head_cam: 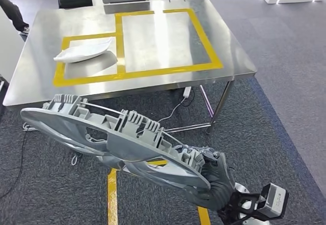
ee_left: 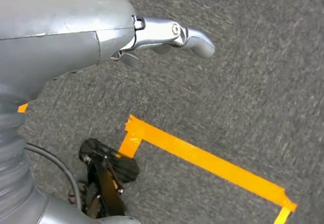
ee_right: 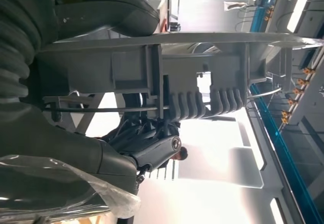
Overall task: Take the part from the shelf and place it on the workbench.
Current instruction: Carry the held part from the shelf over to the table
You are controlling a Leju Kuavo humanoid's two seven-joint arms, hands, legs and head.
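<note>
The long grey ribbed moulded-plastic part [head_cam: 115, 133], judged rigid and fairly light, cantilevers short of the steel bench [head_cam: 154, 77], right hand [head_cam: 215, 181] fingers closed around one end; left hand [ee_left: 168, 34] fingers empty.

The head view was evenly bright, overhead light glaring in pale streaks off my workbench [head_cam: 161, 41] — a soft shadow lay under the white part [head_cam: 82, 51] there. My left wrist view was smeared with motion blur across the carpet [ee_left: 237, 82], the orange tape [ee_left: 206, 160] fairly sharp. The right wrist view was backlit — ceiling panels blown out white, the grey part [ee_right: 172, 72] dim and soft.
</note>
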